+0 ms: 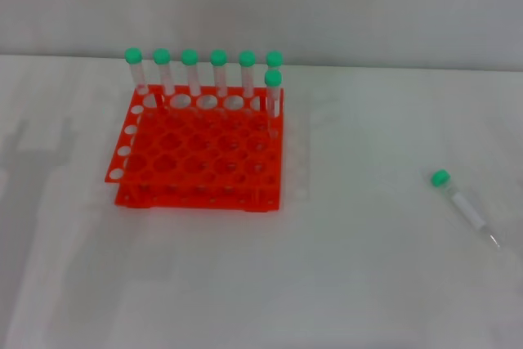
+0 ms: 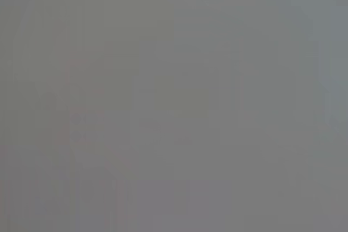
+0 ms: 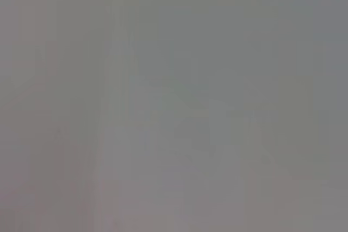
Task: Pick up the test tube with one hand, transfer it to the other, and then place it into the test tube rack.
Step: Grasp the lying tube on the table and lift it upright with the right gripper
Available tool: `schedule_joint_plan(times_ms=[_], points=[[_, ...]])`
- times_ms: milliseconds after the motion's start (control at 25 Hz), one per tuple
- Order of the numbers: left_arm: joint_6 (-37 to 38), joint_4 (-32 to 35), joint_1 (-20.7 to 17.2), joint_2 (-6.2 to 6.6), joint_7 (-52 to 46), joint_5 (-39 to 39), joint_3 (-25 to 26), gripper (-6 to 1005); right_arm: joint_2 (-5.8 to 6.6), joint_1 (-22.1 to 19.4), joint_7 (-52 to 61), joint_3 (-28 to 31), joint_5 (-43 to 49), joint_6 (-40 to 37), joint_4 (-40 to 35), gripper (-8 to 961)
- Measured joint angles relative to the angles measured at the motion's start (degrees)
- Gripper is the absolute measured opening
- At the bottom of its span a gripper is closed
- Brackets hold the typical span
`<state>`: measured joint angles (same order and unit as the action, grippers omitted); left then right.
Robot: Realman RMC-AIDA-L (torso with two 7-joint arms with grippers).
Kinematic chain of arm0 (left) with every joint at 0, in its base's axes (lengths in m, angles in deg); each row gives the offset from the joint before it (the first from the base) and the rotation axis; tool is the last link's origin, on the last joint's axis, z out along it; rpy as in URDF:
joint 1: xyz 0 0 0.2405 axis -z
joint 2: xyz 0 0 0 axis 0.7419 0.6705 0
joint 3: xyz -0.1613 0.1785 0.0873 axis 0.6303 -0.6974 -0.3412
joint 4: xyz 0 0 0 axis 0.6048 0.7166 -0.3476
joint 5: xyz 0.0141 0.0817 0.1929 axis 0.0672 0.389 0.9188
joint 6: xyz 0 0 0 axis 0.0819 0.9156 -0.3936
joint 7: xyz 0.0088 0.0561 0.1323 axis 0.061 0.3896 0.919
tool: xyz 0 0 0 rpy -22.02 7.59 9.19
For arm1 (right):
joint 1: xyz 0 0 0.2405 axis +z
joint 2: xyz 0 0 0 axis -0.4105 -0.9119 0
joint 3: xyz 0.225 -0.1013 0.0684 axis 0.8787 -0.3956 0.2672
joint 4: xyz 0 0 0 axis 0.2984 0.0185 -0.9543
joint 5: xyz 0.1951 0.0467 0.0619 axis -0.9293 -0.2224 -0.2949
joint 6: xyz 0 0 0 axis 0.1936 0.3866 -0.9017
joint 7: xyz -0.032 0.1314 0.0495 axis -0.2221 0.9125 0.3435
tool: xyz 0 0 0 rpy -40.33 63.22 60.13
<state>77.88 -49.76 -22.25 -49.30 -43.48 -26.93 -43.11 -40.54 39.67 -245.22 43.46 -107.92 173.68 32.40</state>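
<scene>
Lying flat on the counter (image 1: 368, 284), well right of the rack (image 1: 200, 153), the test tube (image 1: 464, 206) is waiting untouched. Neither claw is showing, so I cannot tell their state. The right one is probably nearer; closing across the tube's middle should stop it rolling.

Green-capped clear test tube (image 1: 464, 207) lies flat on the tabletop (image 1: 368, 284), well apart from the orange-red rack (image 1: 200, 157); untouched.

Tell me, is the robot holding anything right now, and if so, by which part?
Nothing is held. The test tube lies loose on the table, to the right of the test tube rack, and no gripper shows in any view.
</scene>
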Motion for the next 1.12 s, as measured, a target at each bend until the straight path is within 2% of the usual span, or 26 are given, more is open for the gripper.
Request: schedule_joint_plan(times_ms=[360,760,920,1040,1120], points=[[1.5,2.7,-0.6,0.19,1.1,0.6,-0.2,749,0.0,-0.3,0.0,0.0,0.0,0.2,1.2,854],[3.2,4.6,-0.8,0.35,-0.8,0.8,-0.2,740,0.2,-0.2,1.7,0.3,0.1,-0.7,-1.4,853],[2.2,5.1,-0.5,0.91,-1.3,3.8,-0.2,736,0.38,-1.1,7.6,-1.4,3.6,-0.6,-6.9,853],[1.6,5.3,-0.4,1.51,-1.4,7.9,-0.2,733,0.56,-2.2,16.0,-2.5,10.0,-1.9,-15.7,851],[1.5,5.8,-0.7,1.6,-1.4,10.3,-0.2,732,0.58,-2.7,25.9,-2.5,15.5,-4.2,-24.6,848]])
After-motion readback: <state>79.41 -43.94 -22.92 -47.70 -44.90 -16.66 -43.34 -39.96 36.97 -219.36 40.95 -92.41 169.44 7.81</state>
